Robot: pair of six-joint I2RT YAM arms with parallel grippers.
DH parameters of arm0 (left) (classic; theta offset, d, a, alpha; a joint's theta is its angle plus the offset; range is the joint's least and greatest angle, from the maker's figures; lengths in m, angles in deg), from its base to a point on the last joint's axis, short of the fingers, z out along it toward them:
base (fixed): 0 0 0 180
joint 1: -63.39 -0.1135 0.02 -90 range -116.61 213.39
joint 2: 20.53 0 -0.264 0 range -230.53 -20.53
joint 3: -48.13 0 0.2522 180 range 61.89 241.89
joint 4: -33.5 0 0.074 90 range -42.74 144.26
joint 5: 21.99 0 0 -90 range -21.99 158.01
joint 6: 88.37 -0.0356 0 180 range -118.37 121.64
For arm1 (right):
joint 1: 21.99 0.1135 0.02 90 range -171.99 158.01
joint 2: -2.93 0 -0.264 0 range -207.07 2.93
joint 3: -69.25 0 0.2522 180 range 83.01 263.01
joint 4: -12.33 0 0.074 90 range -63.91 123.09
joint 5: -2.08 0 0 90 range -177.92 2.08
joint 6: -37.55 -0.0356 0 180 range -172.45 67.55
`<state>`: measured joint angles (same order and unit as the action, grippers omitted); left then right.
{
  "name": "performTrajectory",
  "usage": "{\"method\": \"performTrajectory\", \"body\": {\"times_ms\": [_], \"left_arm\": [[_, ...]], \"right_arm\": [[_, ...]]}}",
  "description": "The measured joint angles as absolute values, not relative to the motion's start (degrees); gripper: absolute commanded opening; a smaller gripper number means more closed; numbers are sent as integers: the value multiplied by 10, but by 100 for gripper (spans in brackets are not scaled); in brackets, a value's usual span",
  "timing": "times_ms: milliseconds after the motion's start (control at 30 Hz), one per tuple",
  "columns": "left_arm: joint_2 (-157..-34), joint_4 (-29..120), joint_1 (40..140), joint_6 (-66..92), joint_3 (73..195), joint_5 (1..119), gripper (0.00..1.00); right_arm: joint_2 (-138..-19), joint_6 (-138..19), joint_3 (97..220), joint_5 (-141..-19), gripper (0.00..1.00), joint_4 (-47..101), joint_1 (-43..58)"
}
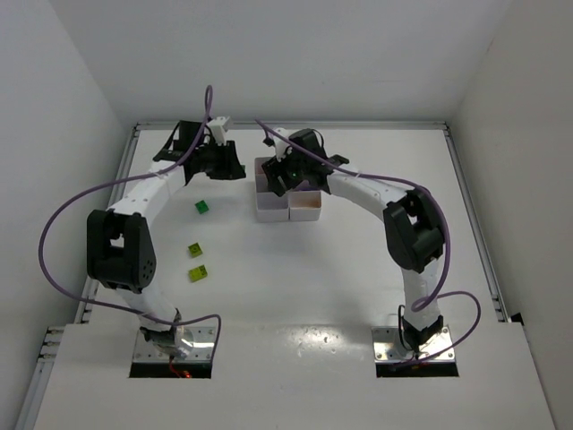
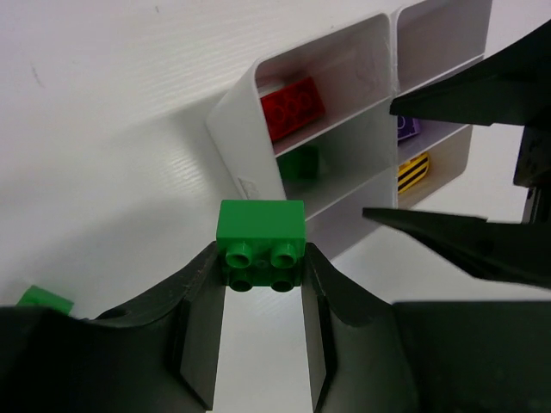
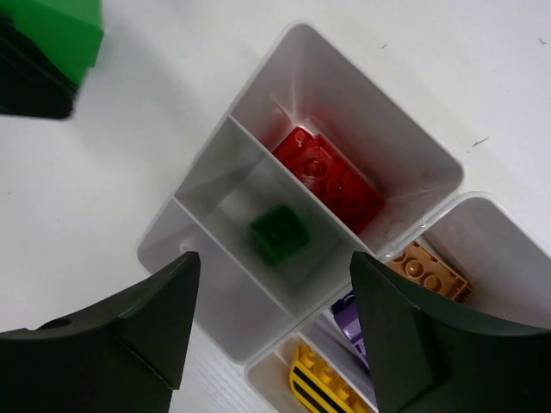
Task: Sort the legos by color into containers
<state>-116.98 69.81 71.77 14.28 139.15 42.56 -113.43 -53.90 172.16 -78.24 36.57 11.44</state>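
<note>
Green studded brick (image 2: 261, 225) pinched in left claw (image 2: 261, 258) | right claw (image 3: 274, 258) spread over glossy white tray (image 3: 362, 95)

A flat white table (image 1: 295, 269) with a matte top fills the middle of the overhead view. Plain white walls enclose it: a back wall (image 1: 286, 54), a left wall (image 1: 45, 107) and a right wall (image 1: 528, 116). Thin silver metal rails run along the far edge (image 1: 358, 125), the left edge (image 1: 124, 166) and the right edge (image 1: 473, 215). At the near side lies a glossy white panel (image 1: 295, 376) with faint smudges. Close up, the tabletop (image 2: 103, 129) shows fine ribbed lines.
</note>
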Motion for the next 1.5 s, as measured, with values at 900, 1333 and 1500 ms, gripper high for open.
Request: {"method": "performTrajectory", "body": {"times_ms": [900, 1333, 1500], "left_arm": [[-1292, 674, 839, 170, 1467, 441, 20], [-1322, 690, 842, 172, 1504, 485, 54], [-1307, 688, 858, 171, 1511, 463, 54]], "right_arm": [[-1038, -553, 1635, -860, 80, 339, 51], [-1036, -553, 1634, -860, 80, 339, 25], [-1036, -553, 1634, -859, 80, 339, 24]]}}
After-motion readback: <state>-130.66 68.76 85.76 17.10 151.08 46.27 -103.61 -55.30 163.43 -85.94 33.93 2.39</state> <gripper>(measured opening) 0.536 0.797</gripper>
